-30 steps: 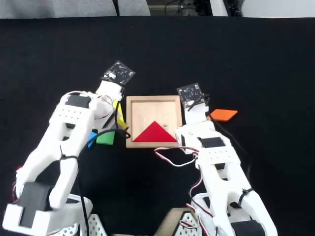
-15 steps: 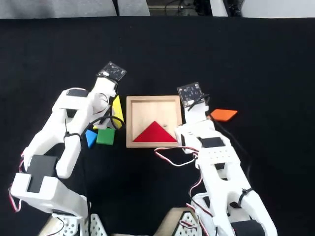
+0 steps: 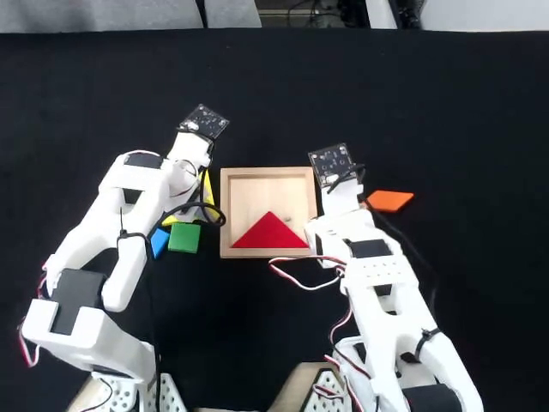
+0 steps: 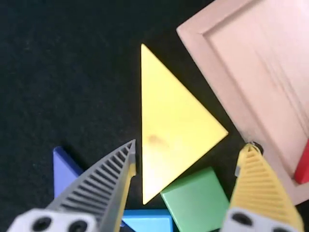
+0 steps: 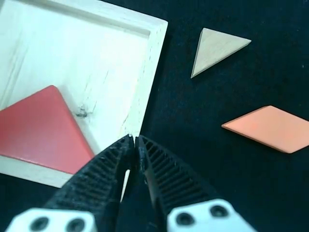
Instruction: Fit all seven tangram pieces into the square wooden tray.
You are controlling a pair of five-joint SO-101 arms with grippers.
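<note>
The left hand [image 4: 189,145] hung wide open and empty, straddling the yellow triangle [image 4: 166,121] on the desk [image 4: 58,72] just beside the tray [image 4: 212,58]; the right hand [image 5: 134,139] was closed, empty, over the tray's rim.

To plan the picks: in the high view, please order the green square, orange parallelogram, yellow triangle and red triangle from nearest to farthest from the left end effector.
1. Yellow triangle, under the left end effector.
2. Green square, left of the tray.
3. Red triangle, inside the tray.
4. Orange parallelogram, beyond the tray's right side.
</note>
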